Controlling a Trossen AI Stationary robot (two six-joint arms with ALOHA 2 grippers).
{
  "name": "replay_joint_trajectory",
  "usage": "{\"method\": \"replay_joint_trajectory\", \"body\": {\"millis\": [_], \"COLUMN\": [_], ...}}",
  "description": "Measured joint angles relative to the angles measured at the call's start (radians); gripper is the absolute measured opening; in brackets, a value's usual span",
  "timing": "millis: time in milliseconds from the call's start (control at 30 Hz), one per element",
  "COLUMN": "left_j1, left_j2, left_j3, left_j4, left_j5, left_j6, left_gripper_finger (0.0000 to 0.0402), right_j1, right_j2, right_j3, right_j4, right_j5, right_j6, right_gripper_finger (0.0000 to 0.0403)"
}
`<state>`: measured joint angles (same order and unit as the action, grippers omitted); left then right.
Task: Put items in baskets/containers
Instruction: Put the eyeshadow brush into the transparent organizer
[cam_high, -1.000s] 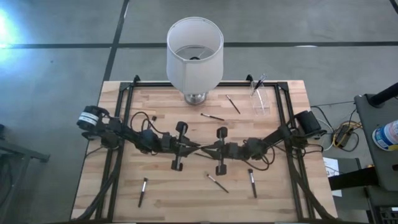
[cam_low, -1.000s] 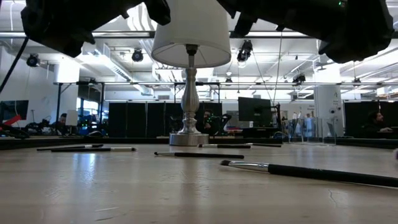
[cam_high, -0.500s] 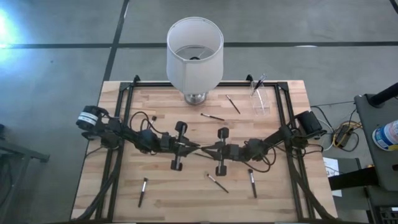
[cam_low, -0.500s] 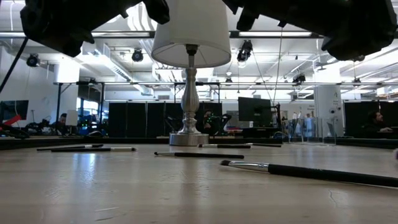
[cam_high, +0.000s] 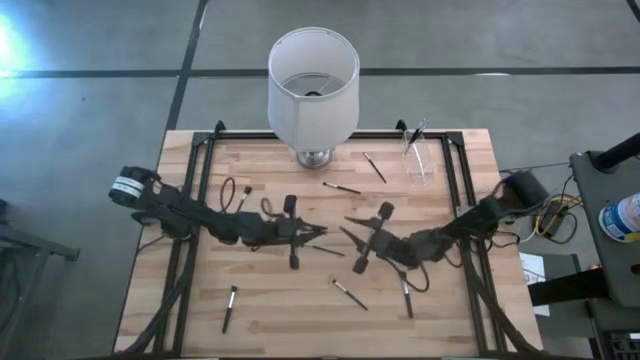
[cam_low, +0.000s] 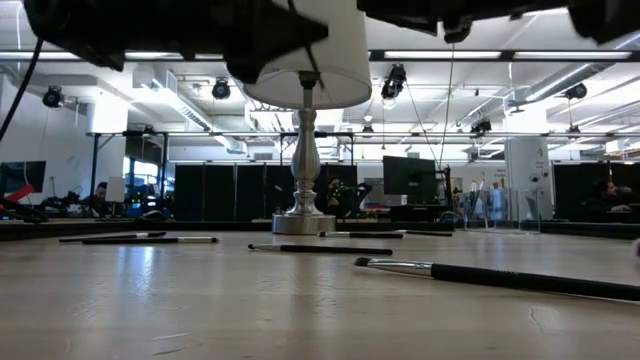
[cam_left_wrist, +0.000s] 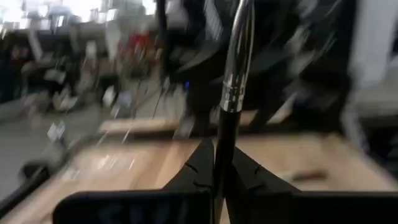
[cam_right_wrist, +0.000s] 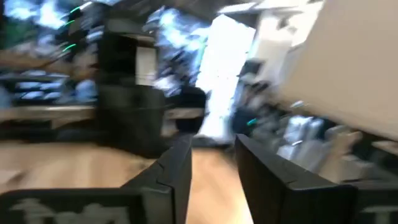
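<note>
My left gripper (cam_high: 318, 235) is at the table's middle, shut on a thin makeup brush (cam_left_wrist: 227, 106) with a dark handle and a silvery ferrule. My right gripper (cam_high: 345, 226) is just to its right, open and empty, with a gap between its fingers (cam_right_wrist: 212, 146). The small clear cup (cam_high: 420, 160) stands at the far right with brushes in it. Loose brushes lie flat on the wood at the far middle (cam_high: 341, 188) (cam_high: 375, 167) and near the front (cam_high: 229, 308) (cam_high: 350, 294) (cam_high: 406, 297). My left gripper pinches the brush's dark handle (cam_left_wrist: 219, 163) between its two fingers. The fingers are about level and come from the table's left. The ferrule (cam_left_wrist: 231, 93) and bristle end stick out beyond the fingertips. The brush is lifted clear of the table.
A big white lampshade (cam_high: 313, 80) on a metal base (cam_low: 303, 222) stands at the table's far middle. A black frame (cam_high: 195, 160) runs along the table's sides. In the low view, brushes lie on the wood (cam_low: 500, 278) (cam_low: 320, 249) (cam_low: 150, 238).
My right gripper has drawn back from my left gripper toward the table's right edge, and has turned so that it slants. My left gripper has rolled about its wrist while staying near the table's middle.
</note>
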<state>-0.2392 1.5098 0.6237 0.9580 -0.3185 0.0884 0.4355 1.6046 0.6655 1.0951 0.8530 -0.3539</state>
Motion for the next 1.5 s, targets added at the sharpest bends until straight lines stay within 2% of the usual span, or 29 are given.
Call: {"method": "replay_joint_trajectory", "body": {"millis": [100, 167, 200, 333, 433, 667, 833, 967, 1133, 1367, 1500], "left_j1": [0.005, 0.008, 0.008, 0.009, 0.011, 0.011, 0.012, 0.012, 0.012, 0.012, 0.012], "left_j2": [-0.017, -0.016, -0.013, -0.009, -0.007, -0.007, -0.007, -0.007, -0.007, -0.008, -0.029], "left_j3": [0.026, 0.041, 0.051, 0.070, 0.070, 0.072, 0.072, 0.072, 0.072, 0.071, 0.058], "left_j4": [-0.196, -0.271, -0.288, -0.308, -0.318, -0.330, -0.335, -0.341, -0.340, -0.327, -0.322], "left_j5": [-0.041, -0.046, -0.046, -0.046, -0.045, -0.034, -0.034, -0.034, -0.033, -0.045, -0.058], "left_j6": [-0.032, -0.045, -0.046, -0.046, -0.045, -0.050, -0.052, -0.052, -0.052, -0.084, -0.099], "left_gripper_finger": [0.0009, 0.0009, 0.0009, 0.0008, 0.0008, 0.0008, 0.0008, 0.0008, 0.0013, 0.0023, 0.0025], "right_j1": [-0.030, -0.073, -0.090, -0.135, -0.161, -0.199, -0.212, -0.214, -0.217, -0.218, -0.221], "right_j2": [-0.112, -0.140, -0.141, -0.114, -0.076, 0.022, 0.066, 0.080, 0.073, 0.065, 0.015], "right_j3": [0.005, 0.015, 0.015, 0.029, 0.053, 0.136, 0.191, 0.210, 0.203, 0.197, 0.178], "right_j4": [-0.278, -0.346, -0.352, -0.355, -0.338, -0.326, -0.331, -0.337, -0.332, -0.338, -0.354], "right_j5": [-0.225, -0.373, -0.413, -0.449, -0.515, -0.540, -0.541, -0.541, -0.539, -0.539, -0.536], "right_j6": [0.216, 0.296, 0.307, 0.310, 0.321, 0.325, 0.302, 0.294, 0.284, 0.279, 0.273], "right_gripper_finger": [0.0137, 0.0143, 0.0146, 0.0156, 0.0163, 0.0173, 0.0164, 0.0121, 0.0025, 0.0015, 0.0013]}}
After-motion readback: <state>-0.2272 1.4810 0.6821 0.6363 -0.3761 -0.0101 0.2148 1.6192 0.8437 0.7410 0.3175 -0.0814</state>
